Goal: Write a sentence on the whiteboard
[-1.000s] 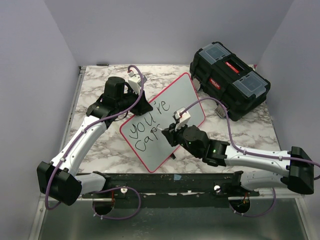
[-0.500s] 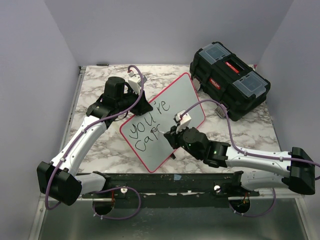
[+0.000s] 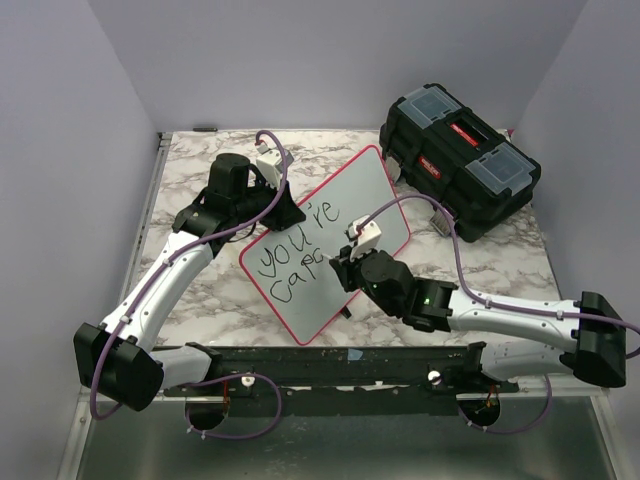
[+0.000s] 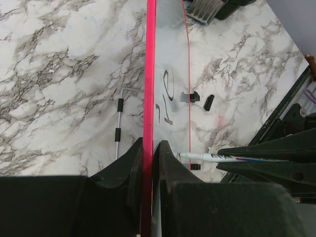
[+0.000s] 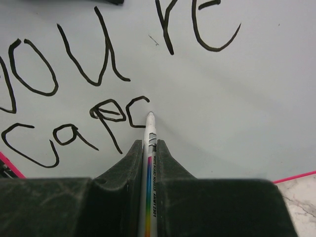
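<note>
Black handwriting of the sentence (image 5: 74,98) marked the whiteboard (image 3: 375,195), just beside the toolbox (image 3: 460,160). The left gripper (image 4: 148,148) clamped its rim; the right gripper (image 5: 148,144) pinched the marker (image 5: 149,129) (tip touching). Writing was mid-word; next, probably, finishing "capable".

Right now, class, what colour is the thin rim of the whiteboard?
Red-pink; the large glossy whiteboard's thin rim shows best in the left wrist view.

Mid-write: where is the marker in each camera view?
Top external: hidden under the right gripper, over the middle of the whiteboard.
Left wrist: the marker lies sideways at lower right, its tip at the board.
Right wrist: bottom centre, between the fingers, tip on the board.
Shared landmark: the handwritten "re".
</note>
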You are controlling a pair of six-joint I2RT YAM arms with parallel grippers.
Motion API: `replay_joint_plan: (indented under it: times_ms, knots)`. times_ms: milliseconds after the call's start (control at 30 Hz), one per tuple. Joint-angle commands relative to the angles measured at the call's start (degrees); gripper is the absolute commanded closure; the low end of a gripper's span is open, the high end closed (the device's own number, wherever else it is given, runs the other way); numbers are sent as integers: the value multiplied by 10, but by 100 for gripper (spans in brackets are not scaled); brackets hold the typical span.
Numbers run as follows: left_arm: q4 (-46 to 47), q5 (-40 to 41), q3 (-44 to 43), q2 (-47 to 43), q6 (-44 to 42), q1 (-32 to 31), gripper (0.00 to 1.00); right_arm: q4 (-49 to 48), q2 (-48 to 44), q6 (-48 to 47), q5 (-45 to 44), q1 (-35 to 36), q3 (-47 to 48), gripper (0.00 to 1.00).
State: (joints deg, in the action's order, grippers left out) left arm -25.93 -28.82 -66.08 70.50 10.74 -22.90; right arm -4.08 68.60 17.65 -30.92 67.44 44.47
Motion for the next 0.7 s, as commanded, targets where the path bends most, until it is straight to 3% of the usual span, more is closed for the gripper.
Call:
replay_joint_plan:
  times_ms: [0, 667]
  knots:
    - [-47, 31, 17, 1, -55, -11, 100, -11, 18, -17, -25, 0, 27, 99]
    - [-48, 35, 17, 1, -56, -13, 100, -29, 25, -13, -6, 0, 34, 99]
